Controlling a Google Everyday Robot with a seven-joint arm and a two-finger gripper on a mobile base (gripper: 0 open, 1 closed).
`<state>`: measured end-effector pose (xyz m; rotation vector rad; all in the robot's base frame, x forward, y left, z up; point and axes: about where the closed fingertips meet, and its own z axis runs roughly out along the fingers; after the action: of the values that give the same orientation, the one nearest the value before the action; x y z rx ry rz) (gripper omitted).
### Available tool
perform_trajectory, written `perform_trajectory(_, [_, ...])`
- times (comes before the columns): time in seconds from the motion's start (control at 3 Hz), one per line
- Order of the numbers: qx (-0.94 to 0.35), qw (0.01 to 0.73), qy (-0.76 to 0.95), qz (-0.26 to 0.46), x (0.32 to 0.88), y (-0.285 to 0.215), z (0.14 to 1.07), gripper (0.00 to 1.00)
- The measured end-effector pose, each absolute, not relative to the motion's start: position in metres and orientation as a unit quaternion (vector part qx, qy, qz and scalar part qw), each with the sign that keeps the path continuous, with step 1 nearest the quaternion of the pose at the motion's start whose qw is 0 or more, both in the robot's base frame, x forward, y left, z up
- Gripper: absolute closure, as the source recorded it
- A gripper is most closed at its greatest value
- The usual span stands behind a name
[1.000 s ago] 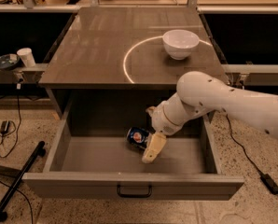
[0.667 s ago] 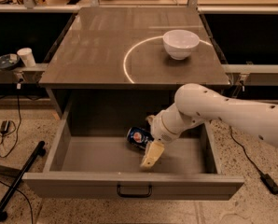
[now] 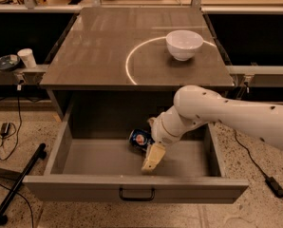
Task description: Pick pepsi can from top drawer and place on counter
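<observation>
**A:** Where is the pepsi can [image 3: 140,139] sitting?

**B:** It is lying tilted on the floor of the top drawer [image 3: 132,186], which is standing pulled open below the counter [image 3: 99,46]. The can is resting near the drawer's middle, with its round logo facing the camera.

**A:** And the gripper [image 3: 151,159]?

**B:** It is hanging inside the drawer at the can's five o'clock, just beside it and pointing downward. It is open, but I cannot tell whether it is touching the can.

**A:** Is anything sitting on the counter?

**B:** A white bowl [image 3: 184,44] is sitting at about two o'clock, on the pale arc.
</observation>
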<state>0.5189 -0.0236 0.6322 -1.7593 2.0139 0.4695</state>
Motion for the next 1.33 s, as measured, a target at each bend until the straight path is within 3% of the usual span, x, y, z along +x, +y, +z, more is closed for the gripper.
perform_trajectory(1.33, [-0.655, 0.183, 0.714, 0.168, 0.563, -0.014, 0.617, 0.00])
